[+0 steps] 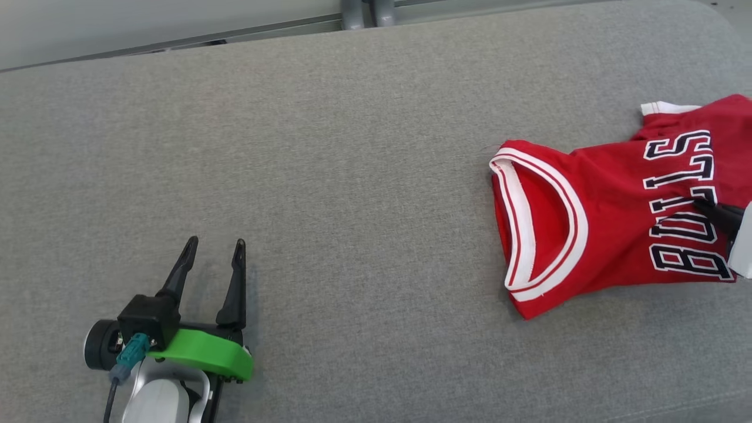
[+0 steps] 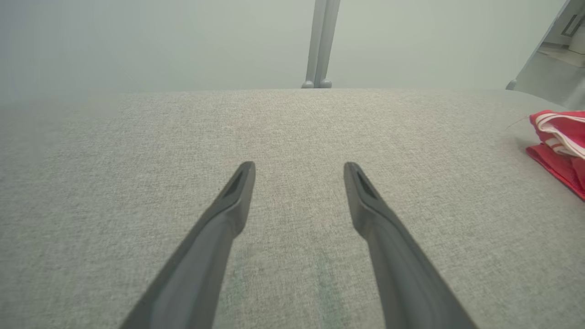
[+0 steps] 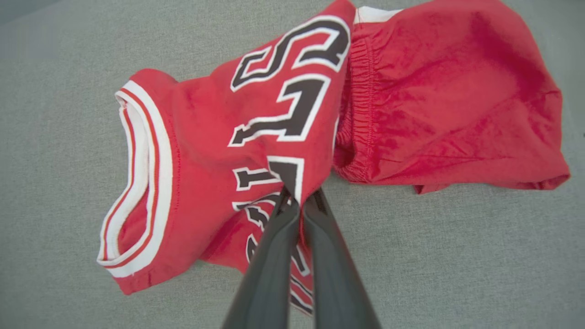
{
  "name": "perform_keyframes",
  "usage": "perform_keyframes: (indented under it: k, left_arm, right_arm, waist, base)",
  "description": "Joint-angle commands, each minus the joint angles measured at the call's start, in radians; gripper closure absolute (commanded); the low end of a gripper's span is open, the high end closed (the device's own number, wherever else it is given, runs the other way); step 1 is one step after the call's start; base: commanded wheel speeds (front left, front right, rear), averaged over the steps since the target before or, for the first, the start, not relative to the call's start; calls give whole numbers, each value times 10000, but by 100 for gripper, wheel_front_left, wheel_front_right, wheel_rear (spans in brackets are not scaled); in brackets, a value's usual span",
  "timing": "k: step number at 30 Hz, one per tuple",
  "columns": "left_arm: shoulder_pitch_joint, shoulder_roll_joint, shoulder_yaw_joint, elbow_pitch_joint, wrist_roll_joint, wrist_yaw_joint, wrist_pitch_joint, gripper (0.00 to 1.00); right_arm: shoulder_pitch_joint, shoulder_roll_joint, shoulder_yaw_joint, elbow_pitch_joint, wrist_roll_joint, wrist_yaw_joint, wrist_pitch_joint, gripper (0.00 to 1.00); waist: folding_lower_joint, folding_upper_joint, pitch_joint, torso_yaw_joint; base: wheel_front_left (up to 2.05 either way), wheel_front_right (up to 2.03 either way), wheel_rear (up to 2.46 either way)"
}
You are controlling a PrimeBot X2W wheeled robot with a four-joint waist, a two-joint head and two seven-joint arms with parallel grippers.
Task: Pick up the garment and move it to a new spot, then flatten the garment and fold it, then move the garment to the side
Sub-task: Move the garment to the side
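Clamping jersey (image 3: 201, 137), right gripper (image 3: 299, 201) jaws, tips buried in fabric; left gripper (image 1: 215, 242) jaws wide.

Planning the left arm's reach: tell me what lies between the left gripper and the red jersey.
The head view shows just bare grey fabric surface between the left gripper and the red jersey.

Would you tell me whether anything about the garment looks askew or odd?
The red jersey lies bunched and folded over itself at the right of the grey surface, with its lettering sideways, not flat. The right gripper is pinched shut on the lettered fabric. No damage shows.
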Motion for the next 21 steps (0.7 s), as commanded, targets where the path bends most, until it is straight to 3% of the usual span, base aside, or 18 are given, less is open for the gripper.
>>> perform_keyframes:
  k: [1, 11, 21]
  left_arm:
    - [-172, 115, 3, -37, 94, -38, -24, 0]
    - [-693, 254, -247, 4, 62, -58, -11, 0]
    - [-784, 358, -203, 130, -93, 54, 57, 0]
  right_arm:
    - [-187, -12, 58, 57, -73, 4, -230, 100]
    - [-1573, -658, 574, 885, -865, 2, -1429, 100]
    - [-2381, -1489, -637, 1735, -1868, 2, -1044, 100]
  waist:
    - [0, 120, 463, -529]
    - [0, 120, 1169, -417]
    - [0, 120, 1478, -81]
  base:
    - [0, 0, 0]
    - [0, 0, 0]
    - [0, 0, 0]
